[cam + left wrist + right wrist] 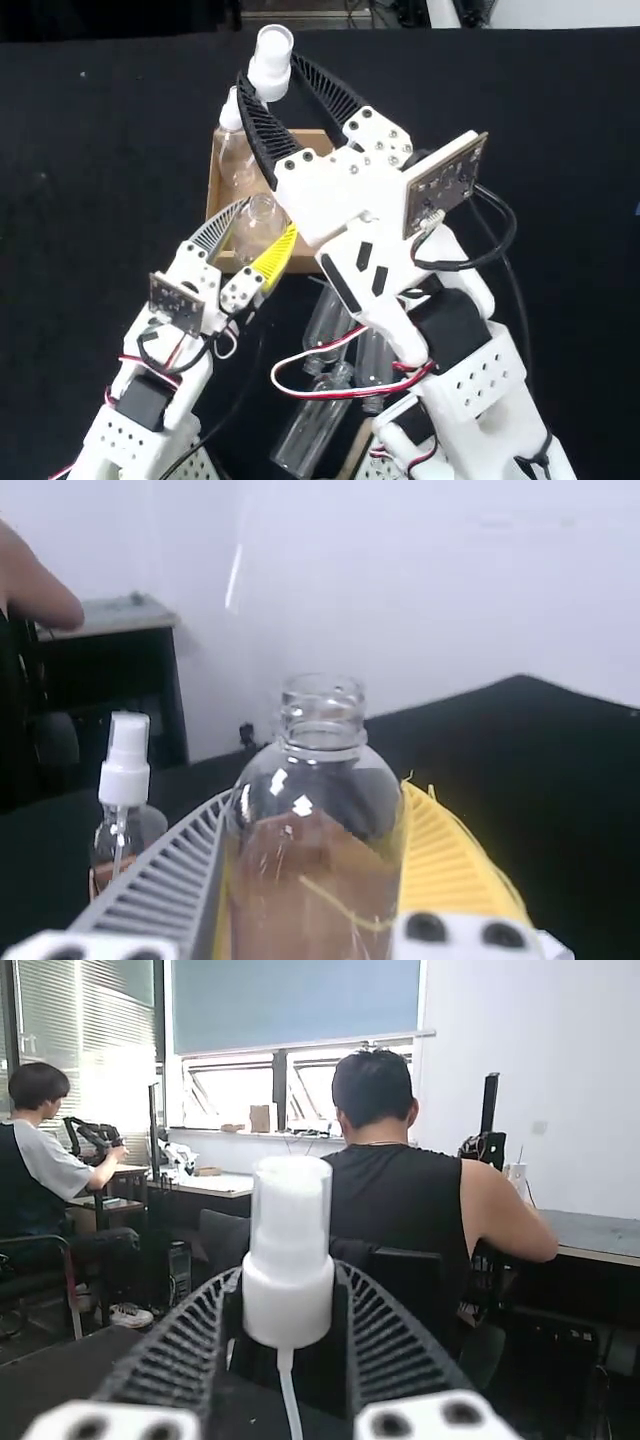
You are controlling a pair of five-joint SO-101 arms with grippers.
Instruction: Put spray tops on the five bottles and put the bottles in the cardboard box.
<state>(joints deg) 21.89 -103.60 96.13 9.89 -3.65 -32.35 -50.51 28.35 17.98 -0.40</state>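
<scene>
- High view: right gripper (pixel 272 72), raised nearest the lens, is clamped on a spray top (pixel 272 45), likely poised for capping.
- Left gripper (pixel 262 222) is clamped on an open bottle (pixel 258 212), steadied upright at the box (pixel 214 180) edge. Spare bottles (pixel 310 420) lie on the surface (pixel 80 150).
- Left wrist view: bottle neck up, uncapped. A capped bottle (pixel 120 815) stands beyond.
- Right wrist view: the top's tube (pixel 290 1400) hangs down, ready to enter a neck.

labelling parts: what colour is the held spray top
White spray top, best in the right wrist view.
</scene>
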